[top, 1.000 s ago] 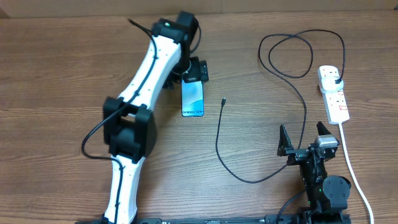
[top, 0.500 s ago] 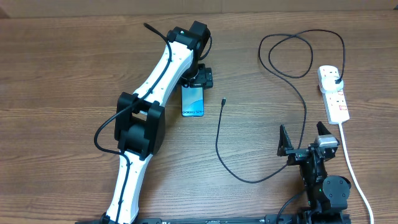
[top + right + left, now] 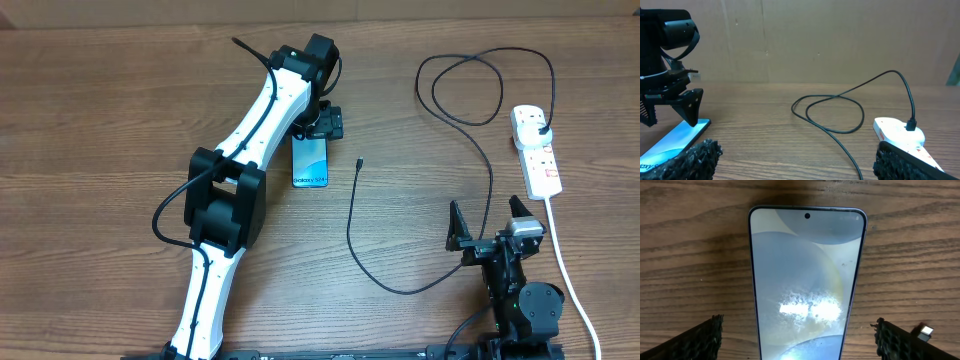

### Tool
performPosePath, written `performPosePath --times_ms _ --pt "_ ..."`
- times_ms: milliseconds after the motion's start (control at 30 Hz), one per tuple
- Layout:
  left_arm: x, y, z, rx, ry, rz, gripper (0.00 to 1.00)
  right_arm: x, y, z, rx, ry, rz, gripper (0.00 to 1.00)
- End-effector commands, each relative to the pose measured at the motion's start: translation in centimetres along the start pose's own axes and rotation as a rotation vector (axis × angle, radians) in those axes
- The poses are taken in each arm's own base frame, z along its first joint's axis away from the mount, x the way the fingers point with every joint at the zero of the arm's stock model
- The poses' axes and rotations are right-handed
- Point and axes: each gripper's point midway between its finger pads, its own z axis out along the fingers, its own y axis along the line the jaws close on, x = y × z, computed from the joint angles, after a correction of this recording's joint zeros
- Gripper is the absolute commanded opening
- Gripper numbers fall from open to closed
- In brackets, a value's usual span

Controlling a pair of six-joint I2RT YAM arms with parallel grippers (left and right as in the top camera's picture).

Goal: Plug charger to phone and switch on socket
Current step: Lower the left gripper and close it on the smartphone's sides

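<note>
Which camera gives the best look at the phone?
The left wrist view: the phone fills the frame, screen up, its lower end cut off. Overhead shows it small and distant; the right wrist view catches much of it at lower left, partly hidden.

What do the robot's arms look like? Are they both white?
No. The left arm has long white shells, chunky black joints and a thin black cable looping alongside. The right arm is mostly black. The left end effector and right end effector each have two black fingers with rough, bumpy pads.
</note>
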Motion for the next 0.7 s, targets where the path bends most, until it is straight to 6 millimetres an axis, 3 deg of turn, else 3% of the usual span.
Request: performPosePath --times_ms 0,400,667 --pt "0.7 -0.7 0.6 -0.005 0.015 0.021 1.0 0.1 0.0 0.0 0.001 -0.005 -0.005 1.0" --pt "0.7 -0.7 0.7 -0.006 0.017 0.022 1.0 0.1 0.0 0.0 0.001 -0.005 -0.005 1.0" --pt "1.4 -0.3 3.4 -0.037 0.072 0.029 1.0 0.1 0.0 0.0 0.001 -0.005 -0.005 1.0"
